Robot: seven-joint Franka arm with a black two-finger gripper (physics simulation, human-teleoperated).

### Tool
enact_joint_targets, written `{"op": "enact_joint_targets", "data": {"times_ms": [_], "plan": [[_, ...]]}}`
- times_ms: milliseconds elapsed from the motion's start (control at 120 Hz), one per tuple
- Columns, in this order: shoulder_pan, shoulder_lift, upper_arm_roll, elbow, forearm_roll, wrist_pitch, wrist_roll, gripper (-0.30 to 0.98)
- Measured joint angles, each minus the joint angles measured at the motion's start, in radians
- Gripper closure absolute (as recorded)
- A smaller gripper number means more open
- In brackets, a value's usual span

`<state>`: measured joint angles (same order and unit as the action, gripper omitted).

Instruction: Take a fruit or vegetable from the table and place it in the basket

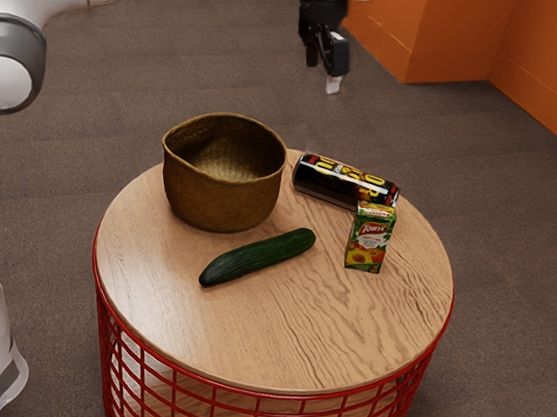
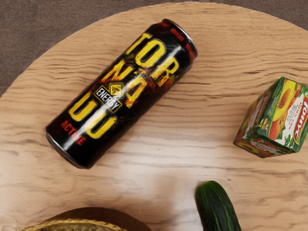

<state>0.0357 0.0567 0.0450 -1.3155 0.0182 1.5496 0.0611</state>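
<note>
High over the far edge of the table, my gripper stands open with nothing between its fingers. A dark green cucumber lies on the round wooden table, in front of the basket in the exterior view. The brownish-gold basket stands upright; the part of its inside that shows holds nothing. In the wrist view one end of the cucumber appears, along with part of the basket's rim.
A black energy drink can lies on its side right of the basket in the exterior view. Beside it a small juice carton stands upright. The wrist view has the can and the carton too.
</note>
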Motion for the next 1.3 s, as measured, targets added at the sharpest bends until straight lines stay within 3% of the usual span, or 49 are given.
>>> {"op": "enact_joint_targets", "data": {"times_ms": [142, 250, 433, 617, 783, 883, 1100, 1300], "plan": [[0.241, 0.005, 0.006, 0.022, 0.006, -0.006, 0.052, 0.0], [0.291, 0.003, 0.008, 0.023, 0.007, -0.009, 0.084, 0.0], [0.17, -0.02, -0.026, 0.186, 0.019, -0.079, 0.094, 0.0], [-0.126, 0.089, -0.034, 0.143, 0.048, -0.114, 0.071, 0.0], [-0.13, 0.1, -0.033, 0.126, 0.049, -0.127, 0.054, 0.0], [-0.142, 0.148, -0.031, 0.093, -0.029, -0.124, 0.033, 0.0], [-0.223, 0.177, -0.026, -0.205, -0.098, -0.003, -0.074, 0.0], [-0.226, 0.156, -0.026, -0.324, -0.116, 0.109, -0.157, 0.0]]}}
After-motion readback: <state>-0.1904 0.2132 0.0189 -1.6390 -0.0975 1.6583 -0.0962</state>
